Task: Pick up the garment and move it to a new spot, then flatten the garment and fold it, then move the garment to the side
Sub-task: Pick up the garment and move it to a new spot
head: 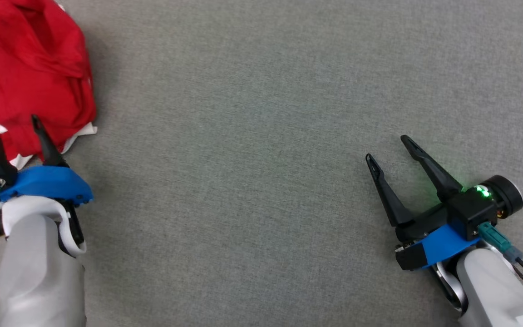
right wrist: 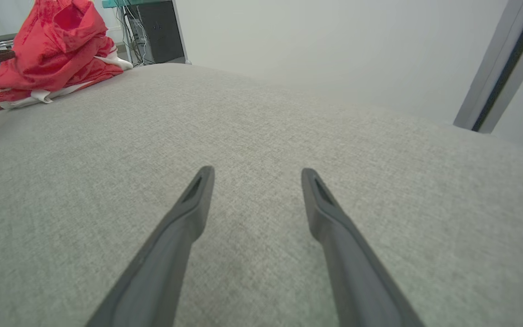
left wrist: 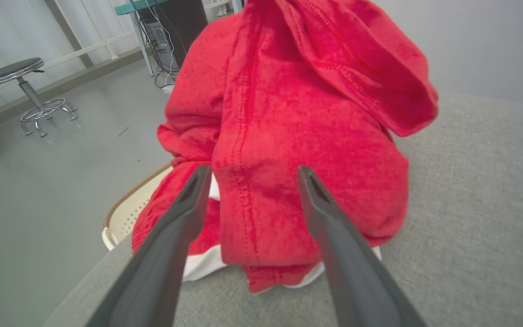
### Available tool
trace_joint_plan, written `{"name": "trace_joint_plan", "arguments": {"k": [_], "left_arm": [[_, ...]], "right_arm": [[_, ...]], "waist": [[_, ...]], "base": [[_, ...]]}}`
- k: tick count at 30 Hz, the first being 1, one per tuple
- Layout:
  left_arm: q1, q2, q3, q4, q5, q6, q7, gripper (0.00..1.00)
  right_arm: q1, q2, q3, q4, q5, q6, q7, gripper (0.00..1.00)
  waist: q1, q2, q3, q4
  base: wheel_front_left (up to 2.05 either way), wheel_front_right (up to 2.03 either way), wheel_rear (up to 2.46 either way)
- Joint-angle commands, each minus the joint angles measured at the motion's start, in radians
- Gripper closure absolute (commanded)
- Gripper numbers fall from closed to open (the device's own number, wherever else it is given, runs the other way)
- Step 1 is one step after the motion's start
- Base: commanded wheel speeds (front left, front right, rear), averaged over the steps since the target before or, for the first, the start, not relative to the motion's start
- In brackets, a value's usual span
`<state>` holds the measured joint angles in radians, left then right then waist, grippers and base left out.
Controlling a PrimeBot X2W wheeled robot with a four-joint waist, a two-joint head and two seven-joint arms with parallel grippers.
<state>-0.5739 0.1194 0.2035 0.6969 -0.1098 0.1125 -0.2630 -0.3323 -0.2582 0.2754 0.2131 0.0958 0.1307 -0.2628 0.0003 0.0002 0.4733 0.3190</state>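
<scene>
A red garment (head: 30, 72) with white trim lies bunched in a heap at the far left of the grey table (head: 261, 113). My left gripper (head: 14, 127) is open, its two dark fingers spread over the heap's near edge. In the left wrist view the garment (left wrist: 298, 136) rises right in front of the left gripper (left wrist: 252, 170), a fold of it standing between the open fingers, not clamped. My right gripper (head: 386, 147) is open over bare table at the right, nothing between its fingers. In the right wrist view the right gripper (right wrist: 257, 170) points across the table and the garment (right wrist: 52, 50) lies far off.
The table's left edge runs close beside the garment (left wrist: 89, 281). Past it stand a pale basket, a round stool (left wrist: 16, 72) on the floor and a dark computer case (left wrist: 175, 27). A door frame (right wrist: 497, 68) stands beyond the table.
</scene>
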Motion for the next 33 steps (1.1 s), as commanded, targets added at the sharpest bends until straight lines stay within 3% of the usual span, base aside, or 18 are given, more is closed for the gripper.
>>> {"name": "trace_joint_plan", "arguments": {"k": [1, 6, 12, 13, 14, 15, 21, 33], "left_arm": [[-0.035, 0.011, 0.008, 0.014, 0.002, 0.013, -0.003, 0.0], [-0.099, 0.046, 0.033, 0.085, 0.0, 0.047, -0.003, 0.0], [-0.168, 0.08, 0.055, 0.188, -0.029, 0.036, 0.003, 0.0], [-0.18, 0.085, 0.06, 0.209, -0.034, 0.03, 0.005, 0.2], [-0.193, 0.09, 0.06, 0.23, -0.039, 0.022, 0.005, 0.56], [-0.202, 0.091, 0.061, 0.255, -0.047, 0.015, 0.009, 1.0], [-0.25, 0.105, 0.041, 0.295, -0.049, -0.049, -0.003, 1.0], [-0.277, 0.103, -0.069, 0.059, 0.044, -0.134, -0.002, 1.0]], "right_arm": [[-0.016, -0.012, 0.003, -0.007, 0.003, 0.0, -0.003, 0.0], [-0.029, -0.03, 0.008, -0.035, 0.011, 0.0, -0.001, 0.0], [-0.022, -0.042, -0.008, -0.033, 0.019, 0.0, 0.0, 0.0], [-0.022, -0.042, -0.009, -0.032, 0.02, 0.0, 0.0, 0.0], [-0.022, -0.043, -0.011, -0.03, 0.021, 0.0, 0.0, 0.0], [-0.022, -0.041, -0.013, -0.026, 0.022, 0.0, 0.0, 0.0], [-0.028, -0.017, -0.018, -0.02, 0.025, 0.0, 0.0, 0.0], [0.001, 0.078, -0.016, 0.025, 0.023, 0.0, -0.002, 0.0]], "waist": [[-0.0003, -0.0002, 0.012, -0.01], [-0.0003, -0.0002, 0.051, -0.045], [-0.0003, -0.0002, 0.079, -0.067], [-0.0003, -0.0002, 0.082, -0.07], [-0.0003, -0.0002, 0.083, -0.072], [-0.0003, -0.0002, 0.084, -0.074], [-0.0003, -0.0002, 0.059, -0.076], [-0.0003, -0.0002, -0.095, -0.09]], "base": [[0.0, 0.0, 0.0], [0.0, 0.0, 0.0], [0.0, 0.0, 0.0], [0.0, 0.0, 0.0], [0.0, 0.0, 0.0], [0.0, 0.0, 0.0], [0.0, 0.0, 0.0], [0.0, 0.0, 0.0]]}}
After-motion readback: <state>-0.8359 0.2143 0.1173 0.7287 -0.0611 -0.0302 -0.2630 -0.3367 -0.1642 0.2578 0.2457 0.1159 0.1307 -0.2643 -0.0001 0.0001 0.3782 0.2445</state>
